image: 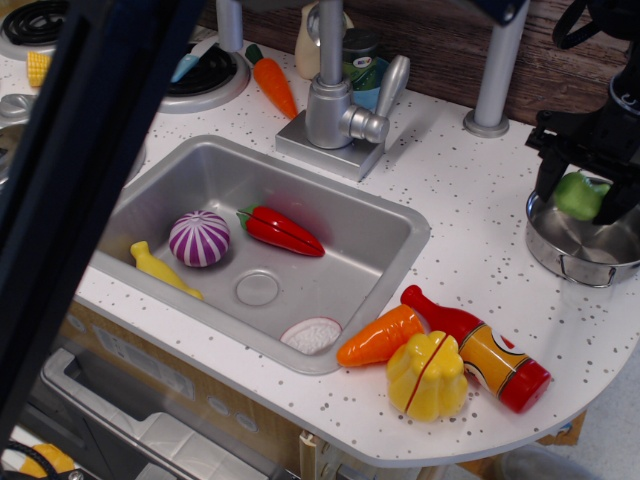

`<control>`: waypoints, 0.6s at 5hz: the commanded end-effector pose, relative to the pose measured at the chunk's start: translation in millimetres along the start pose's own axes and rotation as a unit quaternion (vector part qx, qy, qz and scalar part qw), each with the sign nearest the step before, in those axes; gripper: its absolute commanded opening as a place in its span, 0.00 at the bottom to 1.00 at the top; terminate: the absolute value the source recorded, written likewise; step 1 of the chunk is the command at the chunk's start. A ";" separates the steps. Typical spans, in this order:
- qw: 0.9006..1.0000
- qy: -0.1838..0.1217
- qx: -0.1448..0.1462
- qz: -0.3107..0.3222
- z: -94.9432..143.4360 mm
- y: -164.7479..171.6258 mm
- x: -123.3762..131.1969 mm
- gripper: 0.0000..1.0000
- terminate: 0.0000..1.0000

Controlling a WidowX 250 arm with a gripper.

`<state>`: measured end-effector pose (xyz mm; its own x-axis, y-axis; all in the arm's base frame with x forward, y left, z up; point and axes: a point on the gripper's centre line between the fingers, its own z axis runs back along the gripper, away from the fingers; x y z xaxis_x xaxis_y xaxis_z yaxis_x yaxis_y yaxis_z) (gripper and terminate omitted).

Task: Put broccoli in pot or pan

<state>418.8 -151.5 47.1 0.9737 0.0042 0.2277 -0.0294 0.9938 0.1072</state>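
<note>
White speckled worktop (470,210) with rounded right end; inset grey sink (190,180); dark wood-plank wall (440,40) behind; grey post (492,70) at rear; cabinet front with drawer handle (100,400) below. Even, diffuse light.

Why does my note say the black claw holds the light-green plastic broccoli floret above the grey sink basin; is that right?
Not quite. In observation.image the black claw holds the light-green plastic broccoli floret above the shiny round stainless-steel pot at the counter's right end, not above the grey sink basin.
</note>
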 end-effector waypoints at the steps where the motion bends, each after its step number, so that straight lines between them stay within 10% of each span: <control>1: 0.999 -0.032 -0.033 -0.021 15.3 -3.8 7.1 1.00 0.00; 2: 0.999 -0.032 -0.033 -0.021 15.3 -3.8 7.1 1.00 0.00; 3: 0.999 -0.032 -0.033 -0.021 15.3 -3.8 7.1 1.00 1.00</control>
